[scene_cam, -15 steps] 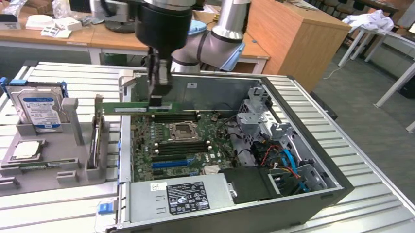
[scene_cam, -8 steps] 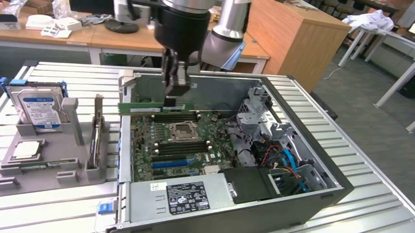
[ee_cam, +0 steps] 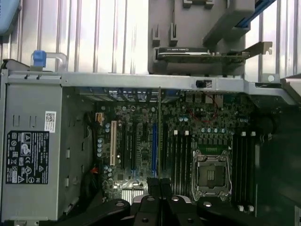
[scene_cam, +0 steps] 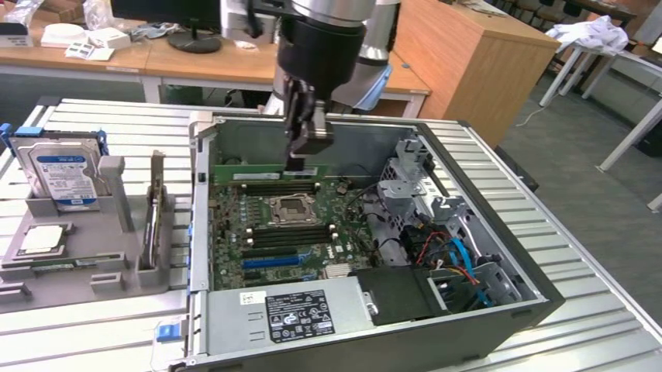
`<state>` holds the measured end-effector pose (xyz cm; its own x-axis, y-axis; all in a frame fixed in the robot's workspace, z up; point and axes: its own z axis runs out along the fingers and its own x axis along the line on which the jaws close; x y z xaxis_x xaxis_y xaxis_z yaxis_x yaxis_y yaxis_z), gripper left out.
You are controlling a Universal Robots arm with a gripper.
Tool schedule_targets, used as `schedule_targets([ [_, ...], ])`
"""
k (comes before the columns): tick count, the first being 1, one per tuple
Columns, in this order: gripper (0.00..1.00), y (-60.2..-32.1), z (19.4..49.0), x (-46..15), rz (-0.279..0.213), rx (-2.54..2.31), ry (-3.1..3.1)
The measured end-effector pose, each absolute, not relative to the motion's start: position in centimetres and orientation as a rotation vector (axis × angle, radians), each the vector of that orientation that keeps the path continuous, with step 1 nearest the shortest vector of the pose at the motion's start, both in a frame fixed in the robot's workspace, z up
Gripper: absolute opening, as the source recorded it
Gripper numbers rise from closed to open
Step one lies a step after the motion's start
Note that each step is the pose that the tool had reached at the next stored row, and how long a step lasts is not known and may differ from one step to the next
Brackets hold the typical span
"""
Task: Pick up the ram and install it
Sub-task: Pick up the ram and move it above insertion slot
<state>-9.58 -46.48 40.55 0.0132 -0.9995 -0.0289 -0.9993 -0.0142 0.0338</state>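
Exterior view: the arm [scene_cam: 325, 46] reaches straight down into the open grey metal case [scene_cam: 342, 132], claw [scene_cam: 301, 161] clenched on the thin green ram [scene_cam: 256, 174], held level over the motherboard [scene_cam: 232, 229].

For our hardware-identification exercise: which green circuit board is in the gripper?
The ram, the long narrow stick the gripper holds on edge inside the case; the bracketed card stands in the grey holder outside it.

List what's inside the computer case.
A motherboard with CPU socket, a power supply, a drive cage with cables, and the end effector gripping the ram. The power supply and cage hide whatever lies under them.
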Motion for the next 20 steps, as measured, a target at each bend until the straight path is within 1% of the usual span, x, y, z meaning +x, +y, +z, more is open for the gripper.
schedule_targets([
  [11, 0.12, -46.6, 40.6, -6.0, -0.07, 2.233, -2.203],
  [20, 0.12, -46.4, 40.5, -5.8, -0.07, 2.233, -2.203],
])
